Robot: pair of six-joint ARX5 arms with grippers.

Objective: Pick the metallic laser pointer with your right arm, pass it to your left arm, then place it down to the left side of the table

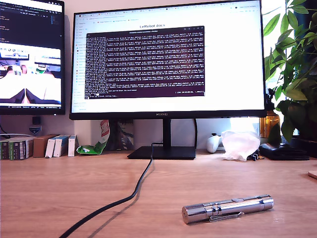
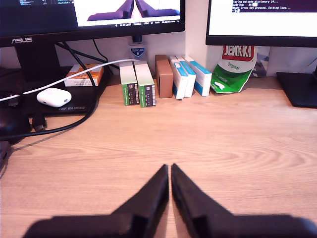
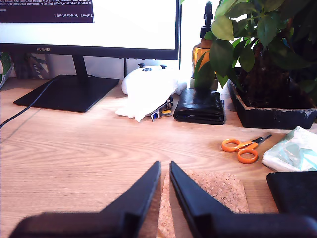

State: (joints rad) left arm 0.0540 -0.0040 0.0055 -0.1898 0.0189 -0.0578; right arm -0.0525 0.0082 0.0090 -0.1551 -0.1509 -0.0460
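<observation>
The metallic laser pointer (image 1: 228, 208) lies on its side on the counter (image 1: 59, 193), low in the exterior view and toward that view's right, well to the right of the black cable (image 1: 130, 194) that runs back to the monitor stand (image 1: 162, 151). It looks like a stiff, solid metal cylinder, probably fairly heavy for its size, and its polished skin should be slippery against hard jaws and free to roll. The best hold is likely across the middle of the barrel, jaws square to its length, clear of the thin pocket clip (image 1: 226, 215) that lies along its lower side, since the clip could flex or tip the grip. It is bright chrome-silver with ridged bands, a flat cap at the end nearer the exterior view's left, and strong reflections. My first gripper (image 2: 170, 168) is clenched on nothing, tips almost touching above bare wood facing a row of small boxes (image 2: 163, 78). My second gripper (image 3: 165, 166) is likewise nearly closed and empty, over a cork mat (image 3: 218, 191) near orange scissors (image 3: 242, 148). Neither wrist view shows the pointer, so I cannot tell how far either gripper is from it.
</observation>
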